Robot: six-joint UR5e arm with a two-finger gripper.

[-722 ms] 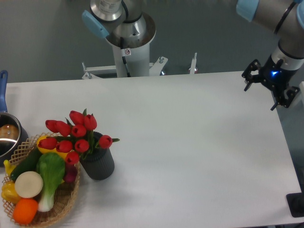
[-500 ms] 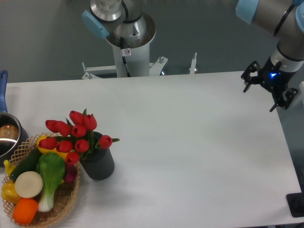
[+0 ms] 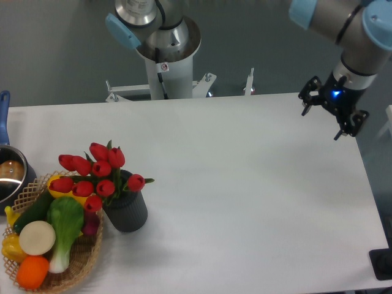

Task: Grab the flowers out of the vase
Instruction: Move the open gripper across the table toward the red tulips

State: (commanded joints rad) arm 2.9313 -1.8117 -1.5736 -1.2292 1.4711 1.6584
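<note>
Nine-odd flowers (image 3: 98, 174) lean left from upright vase (image 3: 127, 211); gripper (image 3: 324, 119) far right, fingers apart

Wicker basket (image 3: 79, 263) of vegetables beside blue-handled pot (image 3: 11, 174)

Flowers (image 3: 93, 176): bunch of red tulip buds with green stems, sitting in the vase (image 3: 127, 211), heads leaning left past its rim. Vase is dark grey, ribbed, upright at my table's front-left. Neither is in my jaws.
</note>
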